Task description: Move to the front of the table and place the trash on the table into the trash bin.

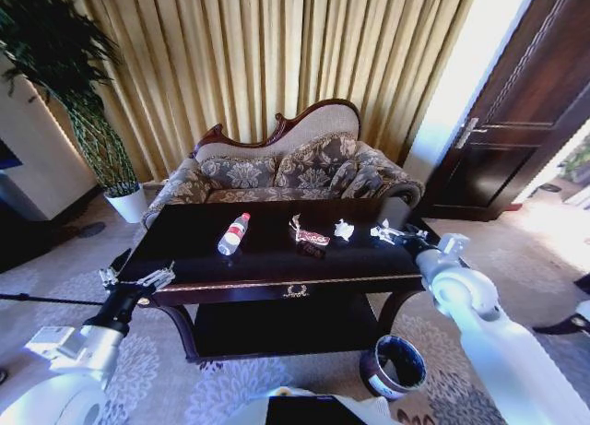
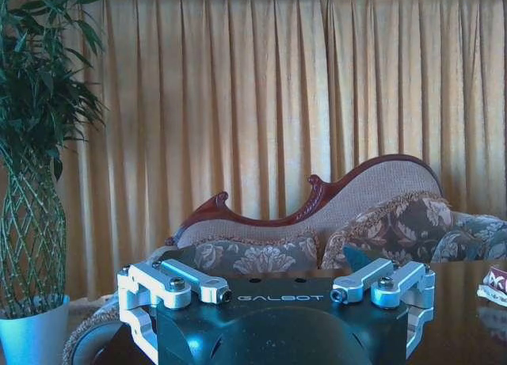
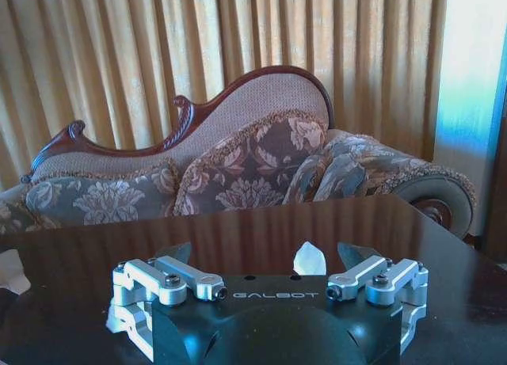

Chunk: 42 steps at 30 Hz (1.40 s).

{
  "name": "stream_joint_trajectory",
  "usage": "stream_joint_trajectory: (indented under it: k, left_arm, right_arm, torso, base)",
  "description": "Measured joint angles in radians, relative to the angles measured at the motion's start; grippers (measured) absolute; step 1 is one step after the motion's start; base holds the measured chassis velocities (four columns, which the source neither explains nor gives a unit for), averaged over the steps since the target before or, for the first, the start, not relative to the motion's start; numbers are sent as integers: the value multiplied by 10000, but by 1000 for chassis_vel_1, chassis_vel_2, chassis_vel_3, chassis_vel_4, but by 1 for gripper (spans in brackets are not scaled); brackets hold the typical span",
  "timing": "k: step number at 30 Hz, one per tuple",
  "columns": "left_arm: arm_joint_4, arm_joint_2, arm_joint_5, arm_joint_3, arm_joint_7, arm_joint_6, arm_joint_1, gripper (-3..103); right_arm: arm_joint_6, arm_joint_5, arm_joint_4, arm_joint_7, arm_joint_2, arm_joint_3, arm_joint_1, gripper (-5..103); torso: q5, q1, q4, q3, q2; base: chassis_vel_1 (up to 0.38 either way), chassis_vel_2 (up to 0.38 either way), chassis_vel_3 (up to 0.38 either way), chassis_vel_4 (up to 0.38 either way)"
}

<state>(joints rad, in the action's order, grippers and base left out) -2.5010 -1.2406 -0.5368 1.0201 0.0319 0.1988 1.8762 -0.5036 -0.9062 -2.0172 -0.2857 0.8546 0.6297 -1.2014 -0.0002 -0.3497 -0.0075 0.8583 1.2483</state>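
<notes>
The robot stood at the front of the dark glossy table [image 1: 184,259], whose gold-trimmed front edge carried a gold emblem at its centre. Several pieces of trash lay on the tabletop in a loose row. A clear plastic bottle [image 1: 233,233] with a red cap lay on its side left of centre. A crumpled red-and-silver wrapper [image 1: 310,237] sat near the middle, and a small white paper wad [image 1: 344,230] rested just to its right.

The left tool [image 1: 138,277] hovered over the table's front left corner with its fingers spread apart, holding nothing. The right tool [image 1: 395,231] hung over the right end of the tabletop, near the paper wad, likewise spread wide and empty. In the right wrist view the tool [image 3: 269,258] framed a small pale object, probably another paper wad [image 3: 309,259], sitting on the polished surface between its fingers but farther off.

The round dark-brown trash bin [image 1: 394,366] stood on the patterned carpet by the table's front right leg, below the right arm. A floral sofa [image 1: 286,171] stood behind the table against gold curtains, with a potted plant [image 1: 101,148] to the left.
</notes>
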Motion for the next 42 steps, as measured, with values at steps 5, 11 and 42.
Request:
stream_joint_trajectory:
  k: [5,11,42]
  left_arm:
    - [0,-21,31,6,-2,3,14,100]
    - [0,-25,22,93,-6,1,71,100]
    - [9,-87,-34,4,-14,-58,-50,100]
  right_arm:
    - [-139,-18,559,-1,-149,-624,609,100]
    - [-219,-57,1098,-24,-133,-1329,1290,100]
    - [-209,229,2510,-359,98,-2084,2146,88]
  torso:
    - [1,0,1,0,0]
    - [0,0,0,0,0]
    - [0,1,0,-1,1]
  base:
    - [0,0,0,0]
    - [0,0,0,0]
    - [0,0,0,0]
